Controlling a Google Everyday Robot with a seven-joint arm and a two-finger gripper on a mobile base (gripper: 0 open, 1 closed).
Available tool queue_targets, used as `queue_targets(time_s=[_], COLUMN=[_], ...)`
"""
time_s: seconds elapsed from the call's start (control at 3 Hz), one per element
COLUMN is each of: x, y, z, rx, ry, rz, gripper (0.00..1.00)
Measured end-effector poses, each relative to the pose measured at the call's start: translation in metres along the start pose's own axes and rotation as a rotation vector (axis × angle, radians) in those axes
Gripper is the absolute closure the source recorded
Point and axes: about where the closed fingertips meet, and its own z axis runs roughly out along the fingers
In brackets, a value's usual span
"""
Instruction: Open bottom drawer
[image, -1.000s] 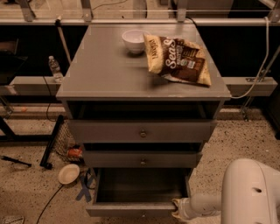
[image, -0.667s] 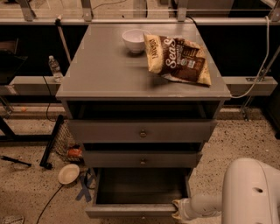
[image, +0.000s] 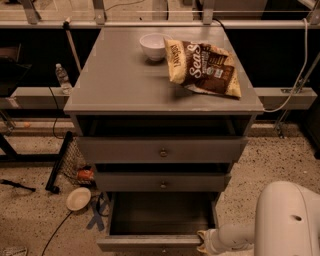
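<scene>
Far left, a water bottle (image: 62, 77) stands on the low ledge behind the cabinet. Below it, a small round dish (image: 78, 198) lies on the speckled floor. Neither has shifted in the last second.

The grey cabinet (image: 115, 85) has a white bowl (image: 152, 46) near the back of its top. Just to the right of the bowl lies a brown-and-yellow snack bag (image: 205, 67), reaching towards the right edge. Both sit as they did before.

The top drawer (image: 162, 149) and the middle drawer (image: 162, 182) each show a small round knob and a dark gap above the front. They look the same as a moment ago.

The bottom drawer (image: 150, 243) is pulled well out at the foot of the cabinet. Its grey inside is open to view and its front edge lies almost at the bottom of what I can see. If it has come any further out since a second ago, it is by so little that I cannot be sure.

At the drawer's right front corner sits the gripper (image: 202, 242), right against the front panel and in about the same spot as before. I cannot tell whether it is clenched on the drawer front or released. To the right, the robot's white arm (image: 287, 220) fills the lower corner, much as it did earlier.
</scene>
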Motion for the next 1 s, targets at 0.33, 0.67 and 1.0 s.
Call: queue_targets(time_s=[0.33,0.67,1.0], x=[0.0,-0.0002,-0.0005], y=[0.0001,0.0,-0.0001], z=[0.0001,-0.0003,-0.0009], rx=[0.0,0.0,0.0], ry=[0.0,0.0,0.0], rz=[0.0,0.0,0.0], gripper=[0.52,0.28,0.05])
